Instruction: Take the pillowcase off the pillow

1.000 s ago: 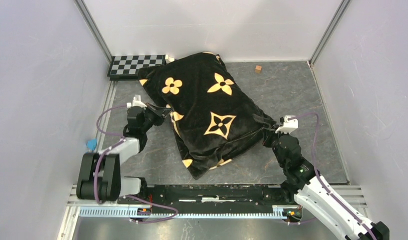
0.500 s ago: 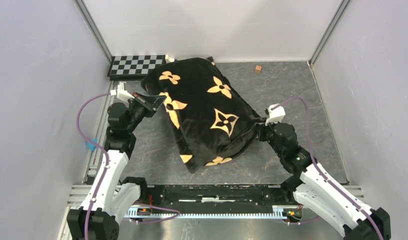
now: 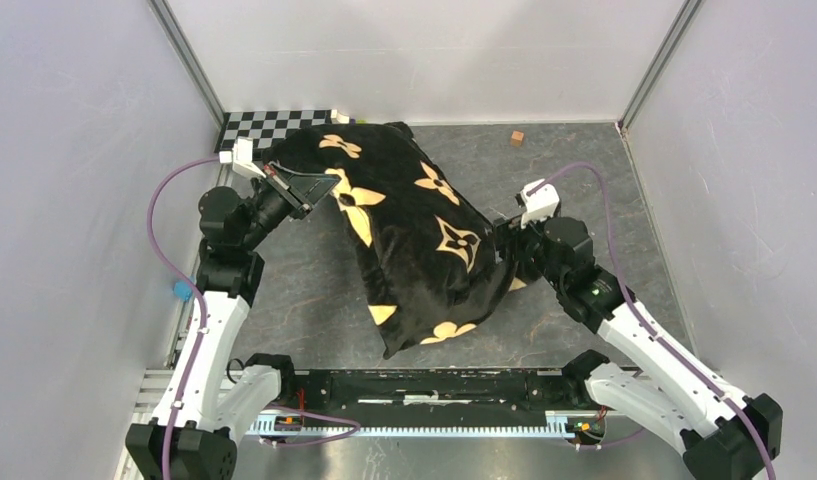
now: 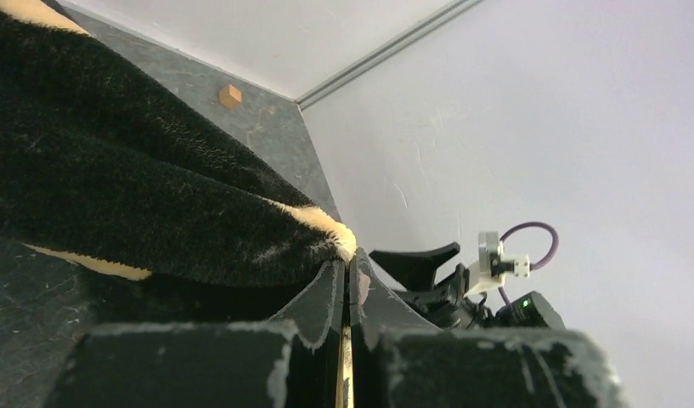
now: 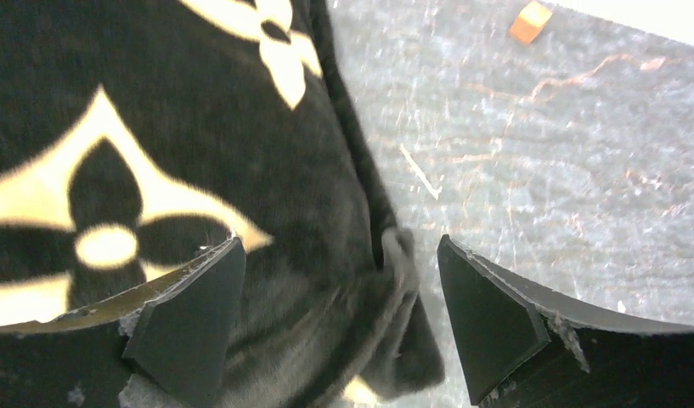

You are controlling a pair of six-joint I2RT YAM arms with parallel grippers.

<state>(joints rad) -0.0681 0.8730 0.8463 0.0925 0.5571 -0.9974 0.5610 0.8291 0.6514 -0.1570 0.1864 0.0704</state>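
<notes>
The pillowcase [image 3: 414, 235], black plush with tan-gold flower motifs, lies as a bulky bundle across the middle of the floor, its far left corner raised. My left gripper [image 3: 327, 197] is shut on the bundle's left edge; in the left wrist view its jaws [image 4: 345, 265] pinch a gold-tipped fold of the pillowcase [image 4: 156, 195]. My right gripper [image 3: 504, 252] stands open at the bundle's right edge. In the right wrist view its fingers [image 5: 339, 245] straddle a loose dark flap of the pillowcase [image 5: 156, 127] without pressing it. The pillow is not in view.
A black-and-white checkerboard [image 3: 264, 126] lies at the back left, partly under the bundle. A small orange-brown cube [image 3: 517, 138] sits near the back wall. Grey walls close the floor on three sides. A blue object [image 3: 184, 291] lies by the left rail.
My left gripper has carried the left edge of the pillowcase up and toward the back left. My right gripper has opened and let go of the right edge, moving up a little.
</notes>
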